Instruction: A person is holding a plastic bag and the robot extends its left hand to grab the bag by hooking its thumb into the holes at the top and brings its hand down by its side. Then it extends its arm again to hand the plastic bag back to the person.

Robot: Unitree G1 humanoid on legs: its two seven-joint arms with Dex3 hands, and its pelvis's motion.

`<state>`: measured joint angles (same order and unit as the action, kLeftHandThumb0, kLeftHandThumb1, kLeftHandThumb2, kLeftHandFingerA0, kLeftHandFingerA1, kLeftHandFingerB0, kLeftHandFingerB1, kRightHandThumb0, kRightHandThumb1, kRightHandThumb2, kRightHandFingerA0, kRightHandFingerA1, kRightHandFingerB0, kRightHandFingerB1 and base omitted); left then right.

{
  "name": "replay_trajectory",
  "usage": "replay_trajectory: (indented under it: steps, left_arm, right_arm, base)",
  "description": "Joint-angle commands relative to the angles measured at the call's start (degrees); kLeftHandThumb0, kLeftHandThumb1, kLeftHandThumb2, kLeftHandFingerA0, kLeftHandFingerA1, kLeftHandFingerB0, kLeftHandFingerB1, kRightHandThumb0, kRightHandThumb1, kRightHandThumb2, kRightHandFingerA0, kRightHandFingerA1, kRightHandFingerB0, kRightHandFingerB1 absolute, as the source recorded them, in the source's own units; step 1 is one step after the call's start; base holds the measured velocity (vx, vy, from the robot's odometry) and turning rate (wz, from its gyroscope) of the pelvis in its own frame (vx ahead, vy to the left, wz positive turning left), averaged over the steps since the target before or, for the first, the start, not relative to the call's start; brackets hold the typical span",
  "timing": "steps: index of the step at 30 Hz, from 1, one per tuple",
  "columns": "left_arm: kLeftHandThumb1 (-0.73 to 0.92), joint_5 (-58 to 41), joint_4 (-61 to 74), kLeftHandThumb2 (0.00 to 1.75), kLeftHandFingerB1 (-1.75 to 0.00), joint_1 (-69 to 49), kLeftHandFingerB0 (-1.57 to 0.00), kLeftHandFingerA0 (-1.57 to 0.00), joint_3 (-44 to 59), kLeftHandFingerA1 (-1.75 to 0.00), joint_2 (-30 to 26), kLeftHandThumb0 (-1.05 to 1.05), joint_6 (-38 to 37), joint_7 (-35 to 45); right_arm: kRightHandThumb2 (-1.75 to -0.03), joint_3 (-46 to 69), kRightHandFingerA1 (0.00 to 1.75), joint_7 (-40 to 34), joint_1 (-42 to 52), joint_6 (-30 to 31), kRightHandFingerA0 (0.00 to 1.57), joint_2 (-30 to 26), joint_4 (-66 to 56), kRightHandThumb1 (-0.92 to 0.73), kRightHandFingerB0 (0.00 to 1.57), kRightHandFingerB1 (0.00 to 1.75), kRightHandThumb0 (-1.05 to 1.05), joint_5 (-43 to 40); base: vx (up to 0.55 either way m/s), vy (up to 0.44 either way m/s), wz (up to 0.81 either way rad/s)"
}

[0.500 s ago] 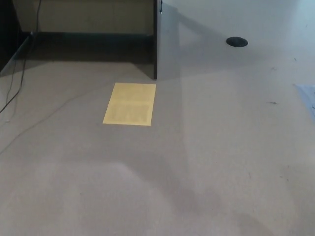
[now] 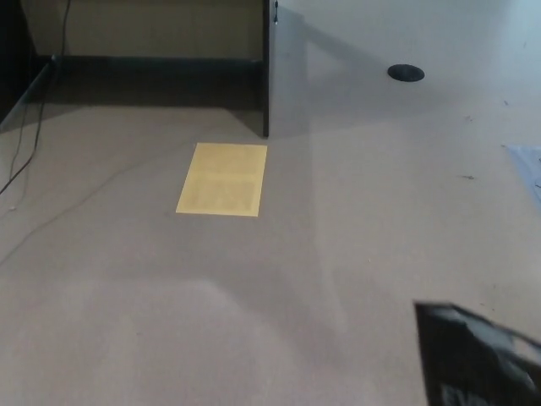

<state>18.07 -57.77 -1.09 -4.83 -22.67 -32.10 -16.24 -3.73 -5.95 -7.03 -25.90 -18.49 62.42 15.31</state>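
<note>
- Left hand and right hand out of view; opening and hold cannot be told.
- Dark blurred object (image 2: 478, 359), pale lettering, lower right; identity unclear.
- Yellow sheet (image 2: 222, 179) flat on table (image 2: 127, 321).

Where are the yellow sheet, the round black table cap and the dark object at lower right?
yellow sheet (image 2: 221, 179), head view, its middle
round black table cap (image 2: 406, 73), head view, its centre
dark object (image 2: 473, 359), head view, blurred face

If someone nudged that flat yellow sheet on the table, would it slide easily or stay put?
The yellow sheet lies flush on the table with no raised edge visible, so it is probably thin, light and floppy. A nudge would likely slide it. Picking it up may be fiddly, since nothing sticks up to catch.
</note>
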Motion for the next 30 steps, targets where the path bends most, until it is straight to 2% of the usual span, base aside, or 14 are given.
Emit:
replay_trajectory:
  steps: [1, 4, 5, 6, 7, 9, 10, 11, 12, 13, 17, 18, 22, 30]
  left_arm:
    - [0.57, 2.60, -1.17, 0.57, -0.35, -1.93, -0.38, -0.46, -1.21, -0.39, -1.42, -0.35, -4.88, -4.47]
    - [0.58, 1.05, -0.86, 0.58, -0.33, -3.43, -0.35, -0.42, -0.41, -0.38, -0.92, -0.37, -6.85, -4.05]
    - [0.57, -0.63, 0.29, 0.58, -0.34, -4.69, -0.36, -0.41, 0.71, -0.38, -0.48, -0.36, -8.66, -3.38]
    - [0.57, -1.19, 0.79, 0.58, -0.34, -5.17, -0.36, -0.41, 1.19, -0.38, -0.32, -0.36, -9.35, -3.14]
    - [0.57, -1.25, 2.56, 0.57, -0.33, -5.56, -0.36, -0.39, 1.56, -0.36, -0.43, -0.37, -9.51, -3.11]
    - [0.56, -0.98, 6.04, 0.57, -0.33, -6.32, -0.36, -0.39, 2.23, -0.36, -0.73, -0.37, -10.13, -3.23]
    - [0.56, -1.04, 11.49, 0.58, -0.33, -7.81, -0.34, -0.39, 3.10, -0.36, -0.95, -0.39, -9.76, -3.16]
    - [0.56, -1.75, 16.03, 0.58, -0.32, -8.65, -0.36, -0.38, 3.92, -0.35, -1.12, -0.44, -9.87, -2.57]
    - [0.54, -3.50, 23.91, 0.57, -0.33, -10.06, -0.36, -0.39, 5.40, -0.36, -1.35, -0.39, -10.15, -1.06]
    - [0.54, -4.52, 27.16, 0.57, -0.33, -10.75, -0.36, -0.39, 6.03, -0.36, -1.32, -0.39, -10.02, -0.01]
    - [0.51, -6.23, 43.45, 0.56, -0.33, -12.50, -0.36, -0.37, 8.27, -0.34, -0.84, -0.41, -7.79, 1.22]
    - [0.51, -6.26, 47.07, 0.56, -0.33, -13.28, -0.36, -0.35, 8.68, -0.34, -0.96, -0.43, -7.05, 1.55]
    - [0.53, -7.64, 62.23, 0.56, -0.32, -13.66, -0.32, -0.34, 10.52, -0.34, -1.01, -0.43, -7.44, 2.27]
    - [0.52, -8.23, 84.05, 0.57, -0.31, -8.79, -0.29, -0.31, 12.07, -0.33, -0.84, -0.43, 1.23, 4.83]
  right_arm:
    - [-0.60, -0.04, 0.47, -1.40, 2.20, -4.10, 0.64, -1.23, 1.34, -0.67, 0.45, 0.39, -0.25, 0.09]
    - [-0.60, 0.21, 0.48, -1.85, 3.27, -5.20, 0.66, -1.05, 1.97, -0.67, 0.46, 0.39, -0.25, -0.17]
    - [-0.73, 0.12, 0.54, -1.57, 3.87, -5.11, 0.59, -1.04, 1.67, -0.58, 0.40, 0.45, -0.33, -0.20]
    - [-0.73, 0.08, 0.54, -1.43, 4.07, -5.02, 0.59, -1.03, 1.52, -0.58, 0.40, 0.45, -0.33, -0.20]
    - [-0.60, 0.06, 0.47, -1.39, 3.91, -4.79, 0.65, -0.97, 1.64, -0.68, 0.43, 0.38, -0.24, -0.18]
    - [-0.60, 0.04, 0.47, -1.33, 3.88, -4.61, 0.66, -0.99, 1.61, -0.68, 0.43, 0.38, -0.24, -0.16]
    - [-0.74, -0.09, 0.56, -1.38, 3.85, -4.56, 0.63, -1.07, 1.53, -0.57, 0.38, 0.45, -0.33, 0.02]
    - [-0.60, -0.24, 0.47, -1.65, 3.80, -4.57, 0.65, -1.12, 1.59, -0.68, 0.44, 0.38, -0.25, 0.27]
    - [-0.74, -0.44, 0.54, -2.17, 3.82, -4.72, 0.59, -1.10, 1.74, -0.59, 0.40, 0.46, -0.34, 0.59]
    - [-0.74, -0.44, 0.54, -2.36, 3.94, -4.88, 0.59, -0.97, 1.80, -0.59, 0.40, 0.46, -0.34, 0.56]
    - [-0.73, -0.44, 0.53, -2.24, 3.58, -4.45, 0.58, -0.84, 2.09, -0.58, 0.40, 0.46, -0.34, 0.47]
    - [-0.60, -0.64, 0.47, -2.48, 3.78, -4.57, 0.65, -0.93, 1.99, -0.68, 0.44, 0.38, -0.25, 0.76]
    - [-0.61, -0.48, 0.49, -1.88, 5.10, -5.67, 0.65, -1.09, 2.21, -0.69, 0.46, 0.39, -0.24, 0.31]
    - [-0.60, -0.35, 0.47, -0.92, 4.94, -4.88, 0.64, -1.29, 2.63, -0.68, 0.45, 0.39, -0.24, -0.03]
  base:
    - [0.00, 0.000, 0.00]
    - [0.00, 0.000, 0.00]
    - [0.00, 0.000, 0.00]
    - [0.00, 0.000, 0.00]
    - [0.00, 0.000, 0.00]
    - [0.00, 0.000, 0.00]
    - [0.00, 0.000, 0.00]
    - [0.00, 0.000, 0.00]
    - [0.00, 0.000, 0.00]
    - [0.00, 0.000, 0.00]
    - [0.00, 0.000, 0.00]
    - [0.00, 0.000, 0.00]
    - [0.00, 0.000, 0.00]
    - [0.00, 0.000, 0.00]
